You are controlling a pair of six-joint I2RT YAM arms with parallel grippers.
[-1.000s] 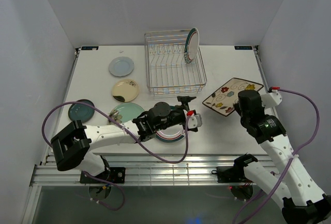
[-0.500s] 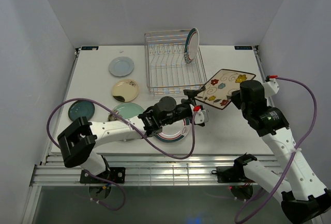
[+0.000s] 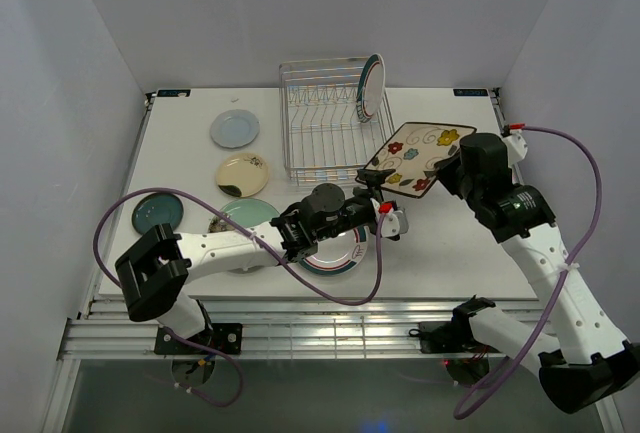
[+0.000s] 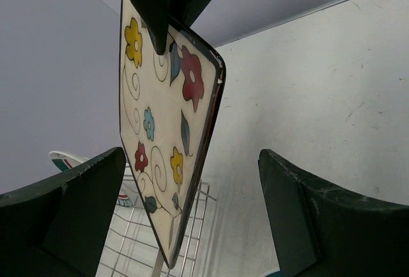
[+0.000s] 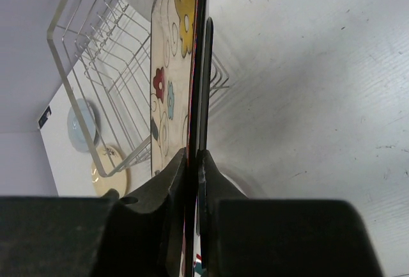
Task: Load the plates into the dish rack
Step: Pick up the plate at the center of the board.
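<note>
One square glossy floral plate (image 3: 415,156) is pinched by right gripper (image 3: 448,168) mid-frame; left gripper (image 3: 378,201) agape; slotting into silver wire dish rack (image 3: 335,145) req'd.

Our right gripper (image 3: 447,173) now carries the square floral plate (image 3: 415,156) clear of the table (image 3: 450,243), tilted on edge near the front right corner of the dish rack (image 3: 338,171). A second ago it was held lower, right of the rack. Our left gripper (image 3: 382,201) has edged right, toward that same corner.
</note>
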